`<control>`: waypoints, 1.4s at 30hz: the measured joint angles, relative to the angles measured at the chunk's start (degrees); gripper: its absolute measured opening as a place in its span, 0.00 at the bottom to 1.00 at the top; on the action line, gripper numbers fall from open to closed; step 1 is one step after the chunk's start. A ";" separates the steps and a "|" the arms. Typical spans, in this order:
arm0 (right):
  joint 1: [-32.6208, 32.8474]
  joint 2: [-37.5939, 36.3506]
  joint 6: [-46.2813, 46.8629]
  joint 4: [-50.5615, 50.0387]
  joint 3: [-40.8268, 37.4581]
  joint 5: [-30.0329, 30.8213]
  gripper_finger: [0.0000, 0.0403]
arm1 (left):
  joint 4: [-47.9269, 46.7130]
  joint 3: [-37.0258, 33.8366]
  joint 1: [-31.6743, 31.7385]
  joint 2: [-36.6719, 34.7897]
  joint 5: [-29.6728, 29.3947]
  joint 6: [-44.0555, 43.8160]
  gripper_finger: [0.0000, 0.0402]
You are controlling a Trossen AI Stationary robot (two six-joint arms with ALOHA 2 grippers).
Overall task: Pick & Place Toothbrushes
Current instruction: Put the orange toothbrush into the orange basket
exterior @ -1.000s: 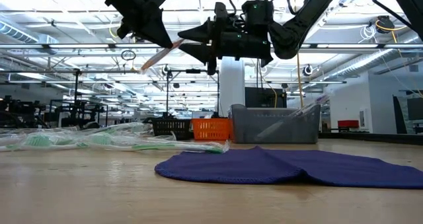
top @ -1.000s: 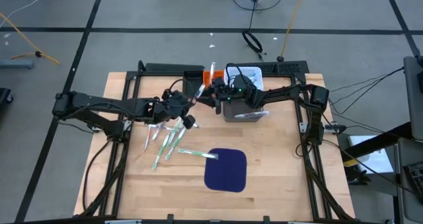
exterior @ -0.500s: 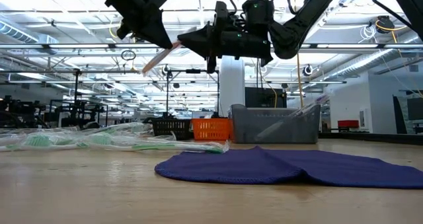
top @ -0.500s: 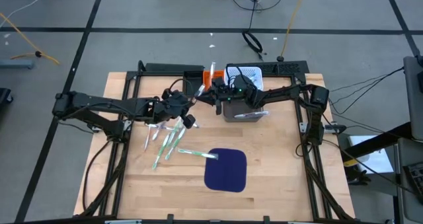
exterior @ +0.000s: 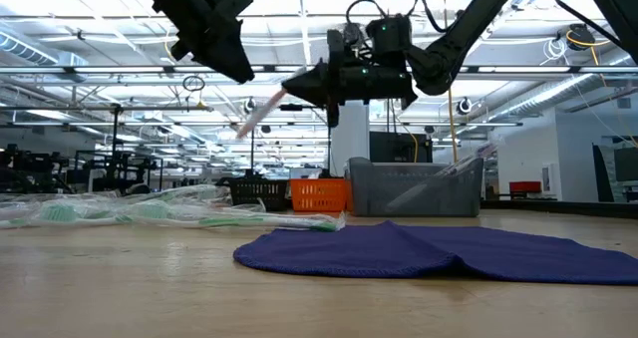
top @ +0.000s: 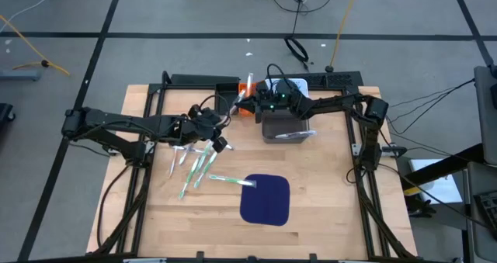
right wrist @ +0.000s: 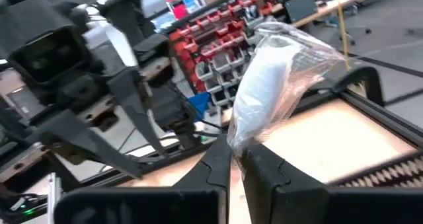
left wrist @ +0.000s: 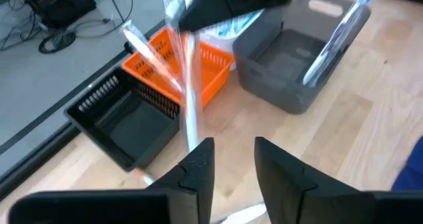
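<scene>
Toothbrush (exterior: 261, 114), wrapped, is clamped in right pincer (exterior: 299, 83) above the surface (top: 326, 185); left pincer (left wrist: 228, 164) open, empty, just beside.

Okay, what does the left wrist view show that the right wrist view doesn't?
Only the left wrist view shows the orange basket, the black bin, the gray bin with a leaning toothbrush inside, and the left hand, fingers apart, holding nothing. Only the right wrist view shows the red-bin shelving in the room behind. Both show the right hand shut on the held toothbrush in its clear wrapper.
</scene>
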 joint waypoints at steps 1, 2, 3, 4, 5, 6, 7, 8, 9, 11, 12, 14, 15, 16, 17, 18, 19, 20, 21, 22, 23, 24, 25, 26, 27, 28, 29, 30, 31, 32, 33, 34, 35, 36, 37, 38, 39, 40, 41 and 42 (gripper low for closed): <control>-0.68 0.00 -0.02 -0.59 0.00 0.00 0.02 | -0.53 0.00 0.00 0.00 0.00 -0.25 0.28; -1.44 0.00 0.00 -1.27 0.02 0.02 0.02 | -0.86 0.00 0.00 0.00 0.00 -0.45 0.29; -2.18 0.00 -0.06 -1.88 0.02 0.06 0.02 | -1.18 0.00 0.00 0.00 0.00 -0.69 0.30; -2.95 0.00 -0.04 -2.55 0.00 0.06 0.02 | -1.47 0.00 0.00 0.00 -0.01 -1.06 0.30; -3.74 0.00 -0.04 -3.26 0.00 0.05 0.02 | -1.74 0.00 0.00 0.00 -0.02 -1.55 0.30; -4.56 0.00 -0.06 -3.90 0.01 0.05 0.02 | -1.86 0.00 0.00 0.00 0.00 -1.78 0.30; -5.39 0.00 -0.06 -4.61 0.00 0.03 0.02 | -1.93 0.00 0.00 0.00 0.00 -1.83 0.30; -6.22 0.00 0.03 -5.29 0.00 0.02 0.02 | -1.93 0.00 0.00 0.00 -0.02 -1.83 0.30; -7.05 0.00 0.09 -5.86 0.02 -0.01 0.02 | -1.93 0.00 0.00 0.00 -0.02 -1.85 0.30; -8.59 0.00 0.09 -7.26 0.00 -0.09 0.02 | -1.93 0.00 0.00 0.00 -0.02 -1.85 0.30; -9.29 0.00 0.11 -7.95 0.00 -0.14 0.02 | -1.92 0.00 0.00 0.00 -0.02 -1.85 0.30; -10.58 0.00 -0.12 -9.29 0.00 -0.11 0.02 | -1.93 0.00 0.00 0.00 -0.02 -1.83 0.30; -11.11 0.00 -0.15 -9.77 0.00 -0.09 0.02 | -1.93 0.00 0.00 0.00 -0.02 -1.83 0.30; -11.62 0.00 -0.12 -10.14 0.02 -0.13 0.02 | -1.93 0.00 0.00 0.00 -0.02 -1.83 0.30; -12.08 0.00 0.00 -10.30 0.00 -0.38 0.02 | -1.93 0.00 0.00 0.00 -0.02 -1.83 0.30; -12.56 0.00 0.07 -10.34 0.00 -1.20 0.02 | -1.93 0.00 0.00 0.00 -0.04 -1.83 0.30; -13.00 0.00 0.09 -10.44 0.02 -1.48 0.02 | -1.93 0.00 0.00 0.00 -0.04 -1.83 0.30; -13.32 -0.01 0.08 -10.82 0.01 -1.45 0.02 | -1.93 0.00 0.02 0.00 -0.04 -1.83 0.30; -13.66 -0.02 0.07 -11.45 0.02 -1.45 0.02 | -1.93 0.00 0.01 0.00 -0.04 -1.83 0.30; -14.05 -0.02 0.04 -12.09 0.02 -1.45 0.02 | -1.93 0.00 0.02 0.00 -0.04 -1.83 0.30; -14.44 -0.02 0.03 -12.78 0.02 -1.45 0.02 | -1.93 0.00 0.02 0.00 -0.04 -1.83 0.30; -14.78 -0.02 0.09 -13.47 0.02 -1.45 0.02 | -1.93 0.00 0.00 0.07 -0.06 -1.83 0.30; -15.03 -0.02 0.07 -14.04 0.02 -1.45 0.02 | -1.91 0.00 0.00 0.16 -0.07 -1.83 0.30; -15.27 -0.02 -0.13 -14.91 0.02 -1.43 0.02 | -1.92 0.00 0.00 0.21 -0.06 -1.83 0.30; -15.39 -0.02 -0.48 -15.72 0.02 -1.42 0.02 | -1.93 0.00 0.00 0.23 -0.04 -1.83 0.30; -15.40 -0.02 -0.76 -16.37 0.02 -1.36 0.02 | -1.93 0.00 0.02 0.24 -0.07 -1.83 0.30; -15.38 -0.02 -0.83 -16.77 0.02 -1.38 0.02 | -1.93 0.00 0.00 0.22 -0.07 -1.83 0.30; -15.33 -0.02 -0.96 -16.79 0.02 -1.43 0.02 | -1.93 0.00 0.02 0.22 -0.07 -1.83 0.30; -15.30 -0.02 -1.04 -16.63 0.02 -1.45 0.02 | -1.91 0.00 0.00 0.22 -0.07 -1.83 0.30; -15.27 -0.02 -1.10 -16.61 0.02 -1.47 0.02 | -1.91 0.00 0.00 0.22 -0.07 -1.80 0.30; -15.24 -0.02 -1.16 -16.82 0.02 -1.49 0.02 | -1.91 0.00 0.01 0.22 -0.08 -1.83 0.30; -15.22 -0.02 -1.27 -17.20 0.02 -1.47 0.02 | -1.90 0.00 0.00 0.22 -0.11 -1.82 0.30; -15.11 -0.02 -1.54 -17.62 0.02 -1.45 0.02 | -1.89 0.00 0.00 0.22 -0.11 -1.81 0.30; -15.05 -0.02 -1.93 -18.03 0.02 -1.44 0.02 | -1.89 0.00 0.01 0.22 -0.11 -1.82 0.30; -14.96 -0.02 -2.35 -18.36 0.02 -1.38 0.03 | -1.89 0.00 0.00 0.22 -0.11 -1.82 0.30; -14.91 -0.02 -3.00 -18.66 0.02 -1.38 0.04 | -1.89 0.00 0.02 0.22 -0.11 -1.81 0.30; -14.86 -0.02 -3.57 -19.00 0.02 -1.45 0.06 | -1.89 0.00 0.00 0.22 -0.11 -1.80 0.30; -14.82 -0.02 -3.99 -19.10 0.02 -1.45 0.08 | -1.89 0.00 0.01 0.22 -0.11 -1.81 0.30; -14.75 -0.02 -4.08 -19.11 0.02 -1.47 0.11 | -1.89 0.00 0.00 0.22 -0.11 -1.80 0.30; -14.73 -0.02 -4.16 -19.05 0.02 -1.47 0.14 | -1.87 0.00 0.00 0.22 -0.11 -1.80 0.30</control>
